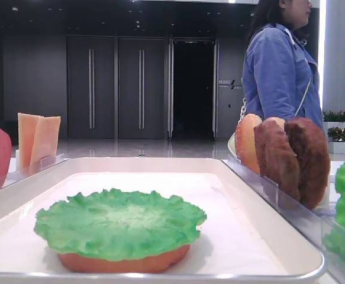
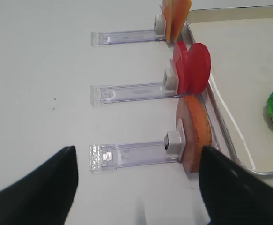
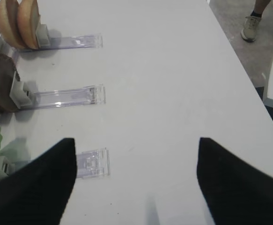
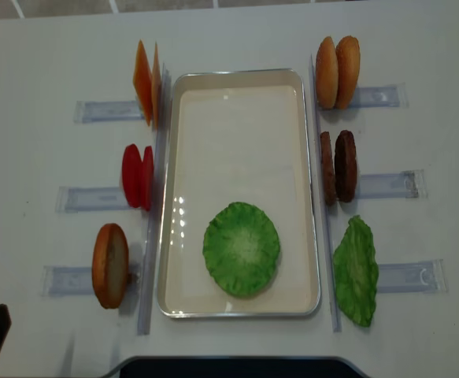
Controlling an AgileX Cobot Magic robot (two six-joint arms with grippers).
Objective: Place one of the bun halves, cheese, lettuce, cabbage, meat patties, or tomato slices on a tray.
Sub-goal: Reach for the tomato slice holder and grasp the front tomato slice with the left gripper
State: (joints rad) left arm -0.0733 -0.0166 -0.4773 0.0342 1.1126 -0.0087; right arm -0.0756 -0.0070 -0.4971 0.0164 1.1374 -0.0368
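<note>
The left fingers [image 2: 38,187] stand wide apart and grasp nothing; in the left wrist view they hang low over the bare counter [image 2: 38,70], pointing toward the clear racks [image 2: 136,154]. Just ahead of them, at about 1 o'clock, one bun half [image 2: 195,133] stands on edge in the nearest rack, touching the tray's rim. Behind it stand the tomato slices [image 2: 192,68], two red discs upright, and farther back the cheese [image 2: 176,16].

The right fingers [image 3: 239,183] are also spread and empty, low above the counter, facing the racks with the meat patties [image 3: 0,89] and two more bun halves [image 3: 19,21] at 10 to 11 o'clock.

In the overhead view only a dark tip of the left arm shows at the 7 o'clock corner. The tray [image 4: 237,102] lies in the middle of the counter. The lettuce [image 4: 241,248] lies flat in its near half, on top of an orange-tan bun piece [image 1: 125,260] seen in the low view. A second green leaf [image 4: 355,272] stands right of the tray.
</note>
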